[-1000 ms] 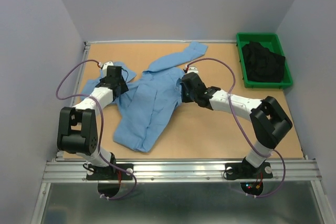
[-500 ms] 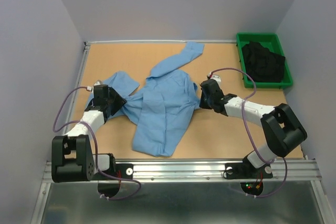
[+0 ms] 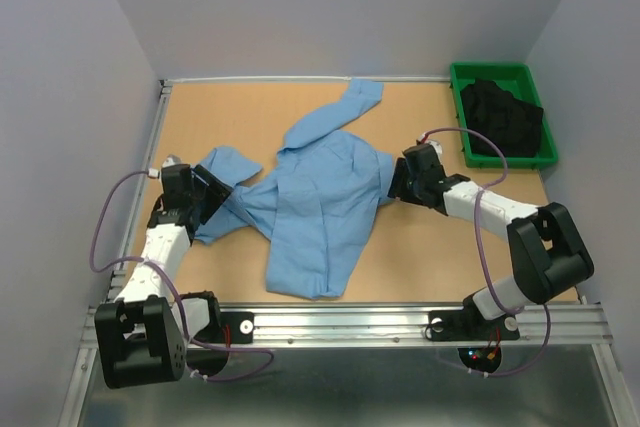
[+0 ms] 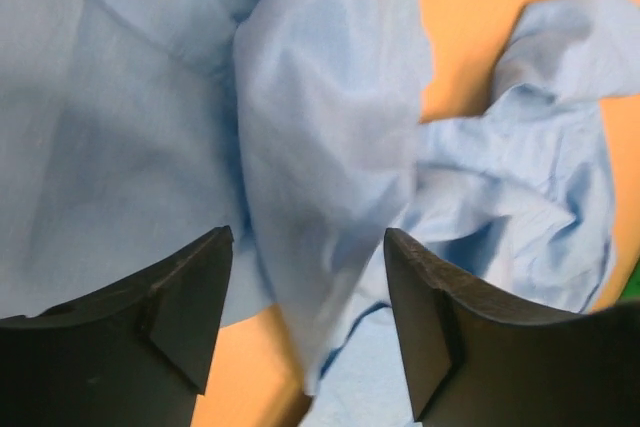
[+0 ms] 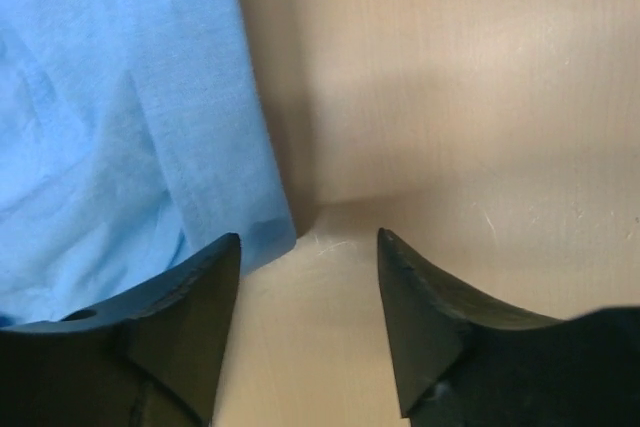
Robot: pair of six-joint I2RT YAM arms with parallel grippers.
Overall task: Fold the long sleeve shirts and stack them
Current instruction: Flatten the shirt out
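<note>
One light blue long sleeve shirt (image 3: 322, 202) lies spread and creased mid-table, one sleeve (image 3: 350, 107) reaching toward the far edge and another (image 3: 225, 162) bunched at the left. My left gripper (image 3: 213, 197) sits at that left sleeve. In the left wrist view it (image 4: 308, 237) is open, with a loose fold of shirt (image 4: 320, 147) lying between its fingers, unclamped. At the shirt's right edge my right gripper (image 3: 394, 185) is open too. The right wrist view shows bare table between its fingers (image 5: 308, 237), with the shirt's hem (image 5: 150, 147) beside the left fingertip.
A green bin (image 3: 505, 75) holding dark clothing (image 3: 500, 119) stands at the far right corner. The tan table (image 3: 450, 257) is walled at the left, back and right. Purple cables loop off both wrists.
My right gripper has opened and let go of the shirt's right edge. Both arms drew apart, the left one back toward the near edge. The shirt shifted right.
</note>
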